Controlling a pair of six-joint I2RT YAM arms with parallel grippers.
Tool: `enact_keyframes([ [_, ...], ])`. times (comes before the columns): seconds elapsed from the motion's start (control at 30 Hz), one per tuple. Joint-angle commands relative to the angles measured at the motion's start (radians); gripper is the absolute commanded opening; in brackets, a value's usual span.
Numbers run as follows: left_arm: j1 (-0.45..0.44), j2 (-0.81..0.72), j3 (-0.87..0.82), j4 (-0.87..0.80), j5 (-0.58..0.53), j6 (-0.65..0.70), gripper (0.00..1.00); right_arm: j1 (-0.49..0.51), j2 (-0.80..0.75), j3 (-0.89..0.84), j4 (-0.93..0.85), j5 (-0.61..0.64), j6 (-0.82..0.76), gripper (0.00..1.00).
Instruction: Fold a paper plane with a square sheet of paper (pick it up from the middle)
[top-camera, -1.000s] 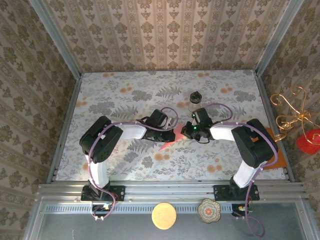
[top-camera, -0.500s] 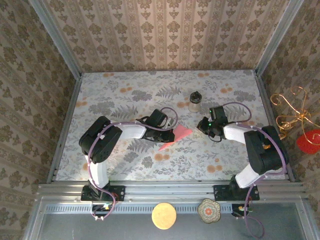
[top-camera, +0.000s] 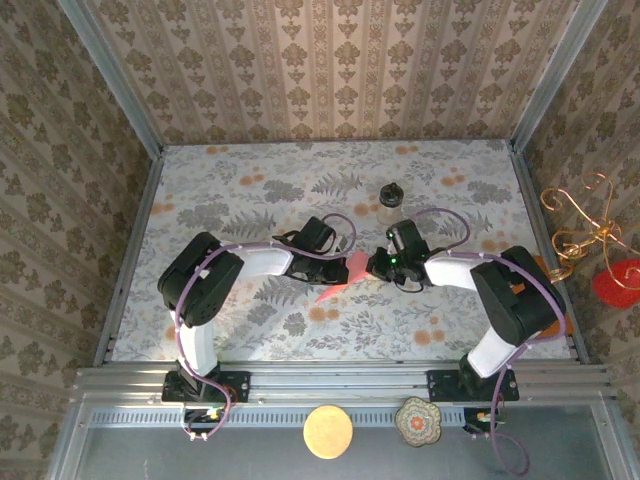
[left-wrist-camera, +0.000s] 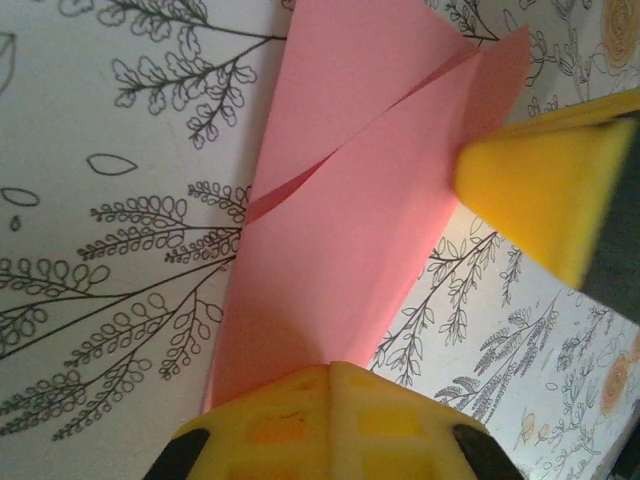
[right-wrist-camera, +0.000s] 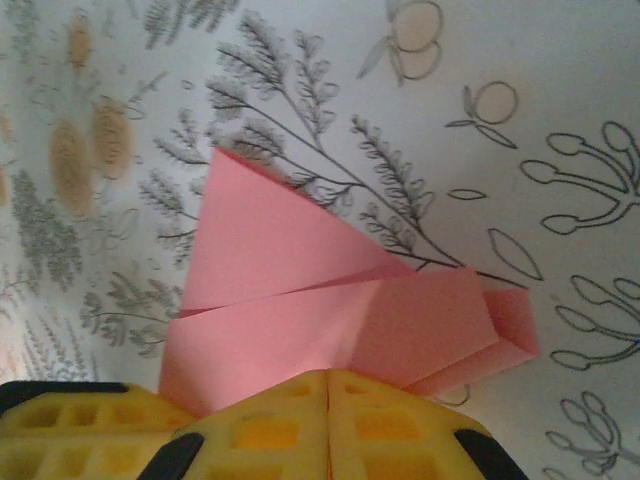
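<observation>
At the near edge, on the grey ledge in front of the 2 arm bases, lie a plain round tan disc (top-camera: 328, 431) and a smaller round disc with a floral pattern (top-camera: 416, 420), near each other but apart. Beyond them, about mid-way across the flower-printed table (top-camera: 250, 200), the 2 grippers meet from opposite sides over the thin salmon-pink folded paper sheet (top-camera: 352, 268); the left gripper (top-camera: 338, 262) reaches in from the left and the right gripper (top-camera: 374, 266) from the right, with the paper between them and its pointed end lying towards the near left.

In the left wrist view, the left gripper (left-wrist-camera: 332, 400) has its yellow fingertips pressed together on the near edge of the paper (left-wrist-camera: 340, 230); the sheet runs away from them in 2 overlapping layers with a slanted crease; a yellow pad of the right gripper (left-wrist-camera: 535, 195) touches the far right corner.

In the right wrist view, the right gripper (right-wrist-camera: 328, 400) is likewise closed, its yellow fingertips meeting on the paper's edge (right-wrist-camera: 280, 280); the sheet fans out over the tablecloth as a triangular flap above a folded band, with a small turned corner at the right.

Farther back, well apart from the paper, stands a small dark-lidded jar (top-camera: 390, 195); its contents cannot be told.
</observation>
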Motion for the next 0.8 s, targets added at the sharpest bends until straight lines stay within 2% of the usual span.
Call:
enact_keyframes([
  [0.0,0.004,-0.043,0.003,-0.011,0.023,0.032,0.05,-0.001,0.029,0.040,-0.035,0.000,-0.007,0.10],
  [0.13,0.005,-0.046,-0.021,-0.039,0.028,0.054,0.06,-0.004,0.074,0.069,-0.108,0.041,-0.030,0.09],
  [0.53,0.037,-0.117,-0.192,-0.069,0.017,0.067,0.05,-0.016,0.128,0.111,-0.155,0.048,-0.066,0.09],
  [0.67,0.040,-0.182,-0.245,-0.073,0.029,0.059,0.07,-0.021,0.124,0.127,-0.179,0.045,-0.089,0.09],
  [0.77,0.060,-0.273,-0.264,-0.104,0.015,0.043,0.12,-0.021,0.095,0.143,-0.203,0.041,-0.104,0.12],
])
